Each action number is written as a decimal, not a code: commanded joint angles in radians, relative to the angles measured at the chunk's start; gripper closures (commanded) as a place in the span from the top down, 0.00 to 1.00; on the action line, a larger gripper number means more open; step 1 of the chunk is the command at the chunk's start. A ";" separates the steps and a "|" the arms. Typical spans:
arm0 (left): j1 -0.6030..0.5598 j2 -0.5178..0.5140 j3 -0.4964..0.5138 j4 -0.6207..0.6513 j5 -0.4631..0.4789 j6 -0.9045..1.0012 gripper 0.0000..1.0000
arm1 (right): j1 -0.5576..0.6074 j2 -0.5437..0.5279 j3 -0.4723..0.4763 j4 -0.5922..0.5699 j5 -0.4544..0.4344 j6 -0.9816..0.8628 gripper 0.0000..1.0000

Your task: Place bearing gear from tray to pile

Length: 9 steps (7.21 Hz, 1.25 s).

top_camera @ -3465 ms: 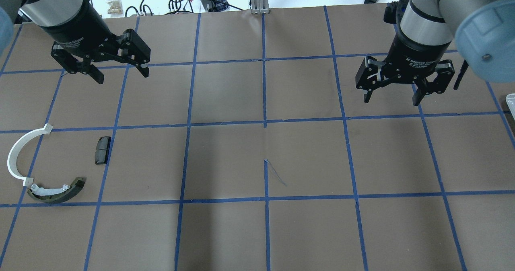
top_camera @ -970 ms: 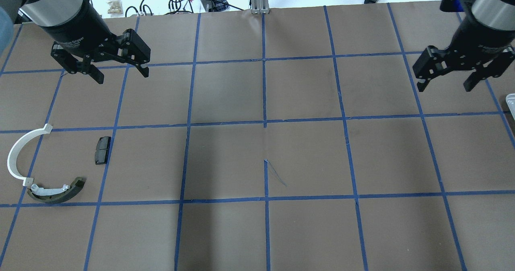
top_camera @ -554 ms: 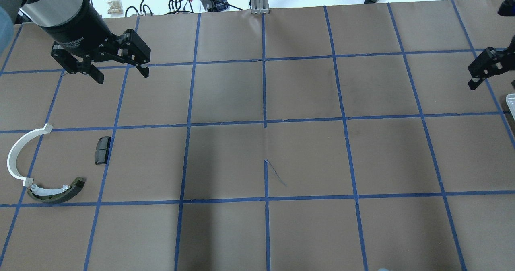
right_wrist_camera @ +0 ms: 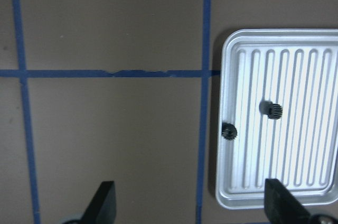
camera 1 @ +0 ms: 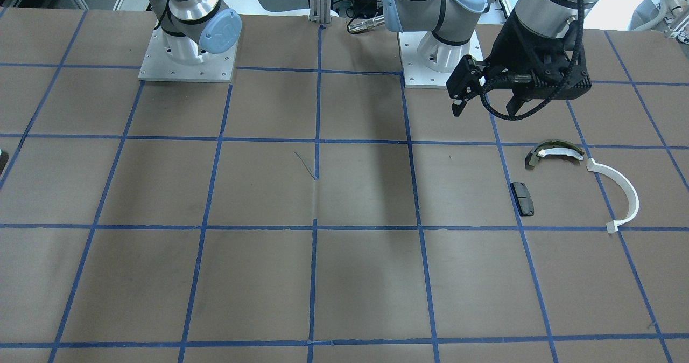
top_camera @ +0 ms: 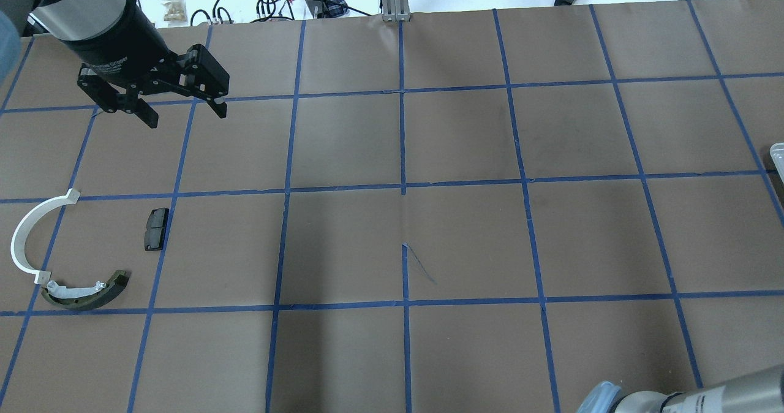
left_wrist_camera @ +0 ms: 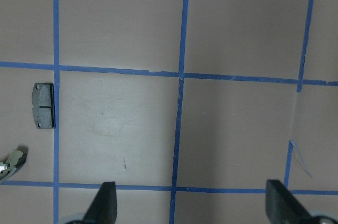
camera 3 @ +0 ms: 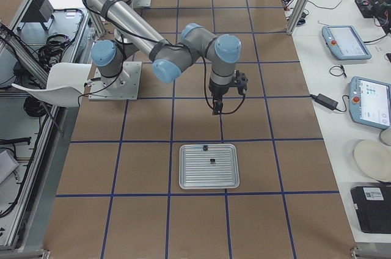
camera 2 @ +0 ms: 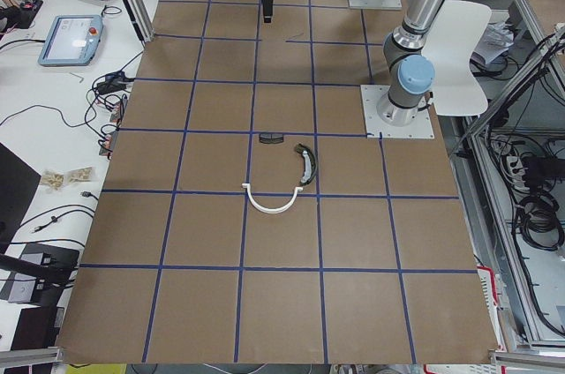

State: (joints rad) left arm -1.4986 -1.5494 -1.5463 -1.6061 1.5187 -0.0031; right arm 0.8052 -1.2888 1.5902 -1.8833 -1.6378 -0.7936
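Left gripper: at 10 o'clock in the overhead view, above the table. Jaws are spread wide with nothing between them. The left wrist view agrees: both fingertips sit at the bottom edge with bare table between.

Right gripper: outside the overhead frame, where only the right arm enters at 5 o'clock. In the right wrist view its fingers are wide apart and empty, over bare table just beside the tray at 3 o'clock. One fingertip covers part of the tray's lower rim.

Bearing gears: two small dark ones in the tray. The inner gear lies on the ribbed floor and the edge gear against the left wall. Teeth are barely resolved.

The overhead view shows only a sliver of the tray at 3 o'clock.

Pile, at 8 o'clock overhead:
- white half-ring strip
- olive-and-white shoe, just beside the strip's lower end; cannot tell whether they touch
- black pad, apart from the others

The left wrist frame cuts the shoe off at 8 o'clock.
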 commanded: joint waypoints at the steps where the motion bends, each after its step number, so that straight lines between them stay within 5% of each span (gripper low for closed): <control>1: 0.000 0.000 0.000 0.000 0.000 0.000 1.00 | -0.061 0.156 -0.100 -0.039 -0.002 -0.122 1.00; 7: 0.000 0.000 0.000 0.000 0.000 0.000 1.00 | -0.135 0.365 -0.151 -0.137 0.015 -0.181 0.95; 9: 0.000 0.000 0.000 0.000 0.000 0.000 1.00 | -0.135 0.371 -0.145 -0.137 0.016 -0.177 0.81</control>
State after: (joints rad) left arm -1.4987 -1.5493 -1.5457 -1.6061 1.5186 -0.0031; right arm 0.6704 -0.9227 1.4432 -2.0197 -1.6216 -0.9727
